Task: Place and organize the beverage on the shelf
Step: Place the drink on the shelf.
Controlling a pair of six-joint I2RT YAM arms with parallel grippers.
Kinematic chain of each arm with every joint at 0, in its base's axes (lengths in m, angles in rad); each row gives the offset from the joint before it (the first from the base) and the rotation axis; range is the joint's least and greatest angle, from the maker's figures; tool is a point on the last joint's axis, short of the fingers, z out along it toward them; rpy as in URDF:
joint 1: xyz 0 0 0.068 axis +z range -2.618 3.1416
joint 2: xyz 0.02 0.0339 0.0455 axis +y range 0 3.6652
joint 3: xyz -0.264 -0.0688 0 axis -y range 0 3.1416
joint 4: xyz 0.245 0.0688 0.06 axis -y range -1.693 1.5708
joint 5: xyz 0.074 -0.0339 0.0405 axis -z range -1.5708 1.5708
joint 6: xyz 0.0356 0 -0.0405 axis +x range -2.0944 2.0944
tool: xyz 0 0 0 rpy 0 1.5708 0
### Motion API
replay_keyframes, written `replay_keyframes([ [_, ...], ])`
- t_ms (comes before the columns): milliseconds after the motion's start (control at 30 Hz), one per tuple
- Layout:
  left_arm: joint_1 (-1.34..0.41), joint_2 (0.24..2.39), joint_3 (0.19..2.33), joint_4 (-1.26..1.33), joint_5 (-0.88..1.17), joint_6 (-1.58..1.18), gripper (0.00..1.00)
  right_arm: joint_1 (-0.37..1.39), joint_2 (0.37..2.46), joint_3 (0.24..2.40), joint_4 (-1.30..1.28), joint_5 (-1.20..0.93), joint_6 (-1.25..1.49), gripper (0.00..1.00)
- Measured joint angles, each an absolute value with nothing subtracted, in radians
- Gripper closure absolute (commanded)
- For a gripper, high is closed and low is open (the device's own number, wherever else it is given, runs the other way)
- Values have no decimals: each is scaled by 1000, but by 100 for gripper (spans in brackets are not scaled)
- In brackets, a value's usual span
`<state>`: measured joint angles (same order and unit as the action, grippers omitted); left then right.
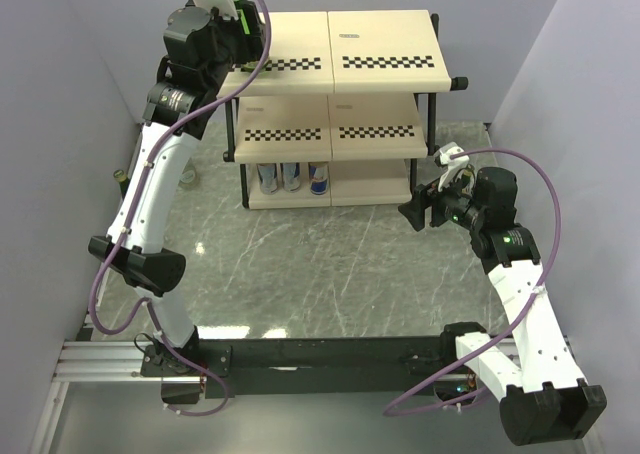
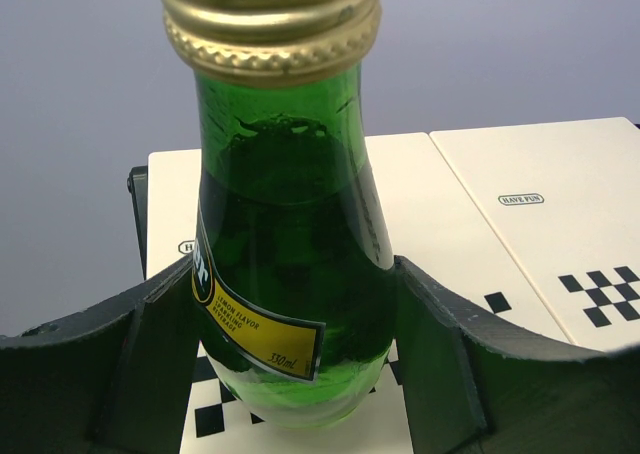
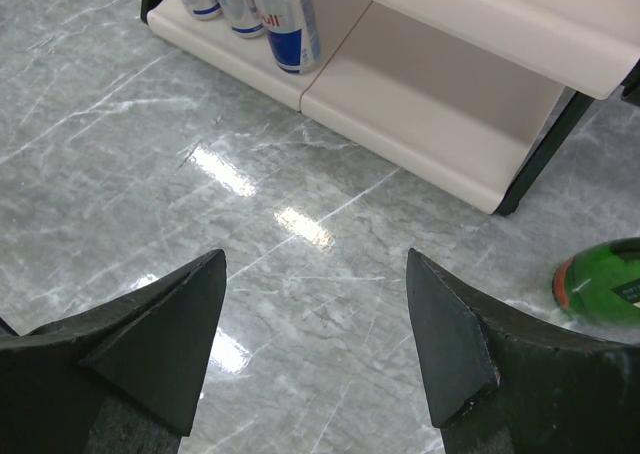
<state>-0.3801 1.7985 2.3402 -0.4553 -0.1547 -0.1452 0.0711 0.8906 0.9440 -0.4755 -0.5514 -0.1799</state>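
Two fingers of the left tool (image 2: pixel 290 304) pinched the lower body of a green bottle (image 2: pixel 285 224), one finger on each side. The bottle stood upright with its gold cap closed. It was over the left part of the top board of the shelf (image 2: pixel 520 174), close to the checkered front strip. I could not tell whether its base touched the board.

The right tool (image 3: pixel 315 264) was spread and held nothing. It hung above the counter (image 1: pixel 330 264), near the right front leg of the shelf. Just beside it, a second green bottle (image 3: pixel 605 274) lay on the counter. Three cans (image 1: pixel 291 177) stood in a row on the left of the bottom board.

I judged the step in hand to be the placing of the green bottle on the top board. The next move would call for opening the fingers to let it go. The fingers should spread gently, because a tall glass bottle tips easily.
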Motion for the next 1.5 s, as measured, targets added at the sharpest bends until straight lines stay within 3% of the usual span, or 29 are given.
replay_keyframes([
  [1067,-380,1802,2351,-333,-154,-156,23,71,891,944,-476,-551,-180,21],
  [1167,-380,1802,2351,-333,-153,-156,21,71,891,944,-476,-551,-180,21],
  [1367,-380,1799,2349,-315,-128,-167,2,71,891,944,-476,-551,-180,21],
  [1500,-380,1772,2316,-301,-94,-181,1,71,891,944,-476,-551,-182,21],
])
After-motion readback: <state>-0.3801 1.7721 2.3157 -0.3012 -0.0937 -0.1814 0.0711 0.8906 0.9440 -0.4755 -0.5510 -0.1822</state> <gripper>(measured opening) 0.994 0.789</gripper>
